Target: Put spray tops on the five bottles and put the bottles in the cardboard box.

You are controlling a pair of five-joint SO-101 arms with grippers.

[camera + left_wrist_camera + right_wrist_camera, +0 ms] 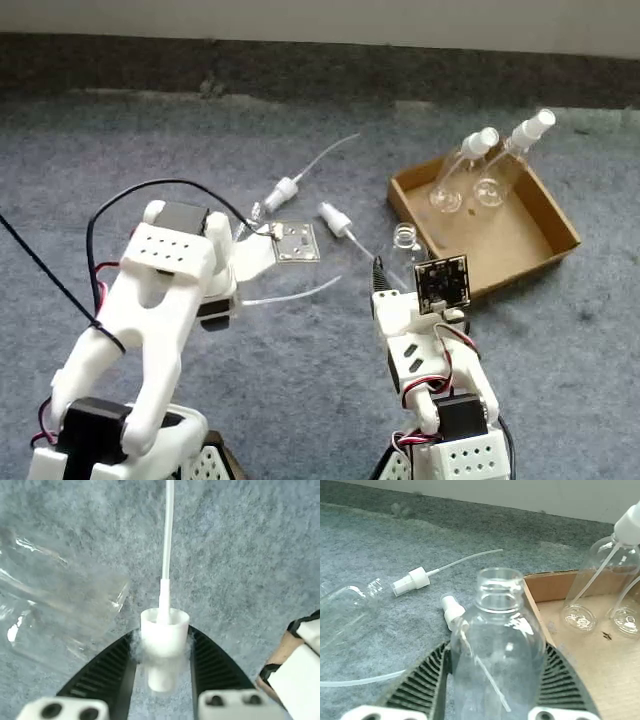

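Left tool clamped a white spray top above the desk's middle; right tool gripped an uncapped bottle upright just beside the cardboard box holding two capped bottles. Capping appeared underway; next, the dip tube needed aligning with the neck.

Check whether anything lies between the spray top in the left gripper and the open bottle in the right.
One loose spray top lies between the held spray top and the open bottle, its tube running toward the right gripper. It lies low, so a raised approach probably clears it.
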